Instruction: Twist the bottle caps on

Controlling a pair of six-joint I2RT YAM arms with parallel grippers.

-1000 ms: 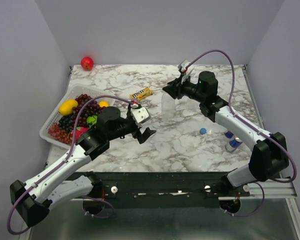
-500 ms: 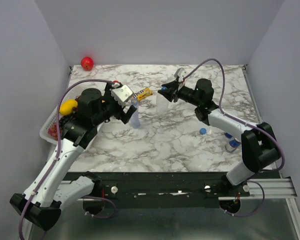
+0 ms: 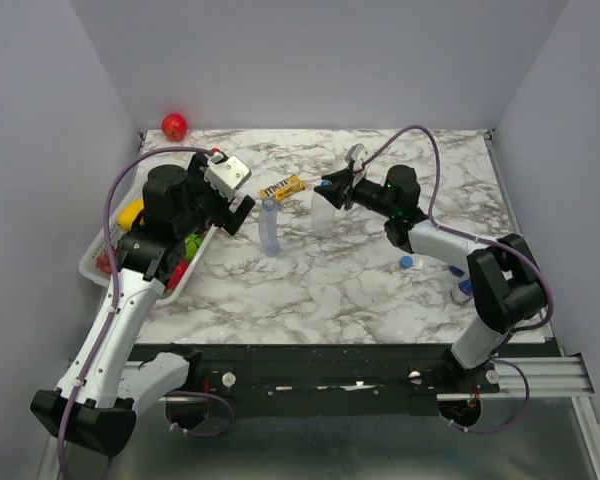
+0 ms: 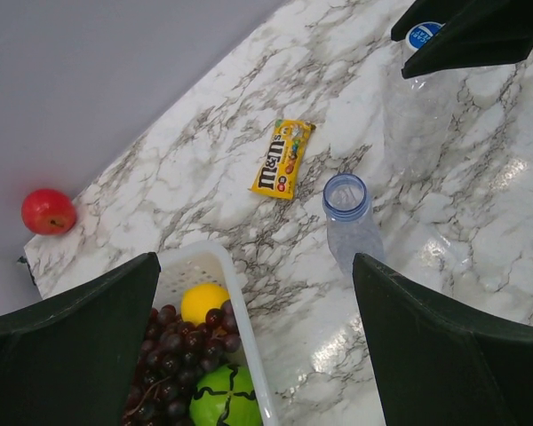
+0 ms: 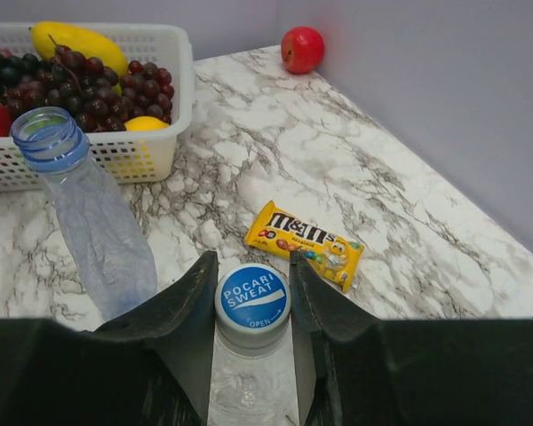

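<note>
My right gripper (image 5: 252,302) is shut on a blue bottle cap (image 5: 252,297) marked POCARI SWEAT, which sits on the neck of a clear colourless bottle (image 5: 249,386). In the top view this right gripper (image 3: 330,190) is over that upright bottle (image 3: 324,216) at mid table. A slim blue-tinted bottle (image 3: 270,228) stands uncapped just to the left, its open mouth (image 4: 346,195) facing up. My left gripper (image 3: 236,203) hangs open and empty left of it, above the basket's edge. Another blue cap (image 3: 407,262) lies loose on the table below the right arm.
A white basket (image 3: 110,235) of grapes, lemon and other fruit sits at the left. A yellow M&M's packet (image 3: 283,186) lies behind the bottles, and a red apple (image 3: 174,126) is in the far left corner. Something blue (image 3: 467,287) shows partly behind the right arm.
My left arm has swung back and to the left, from the front middle of the table to beside the basket, still open. My right gripper has shifted slightly left over the clear bottle.
</note>
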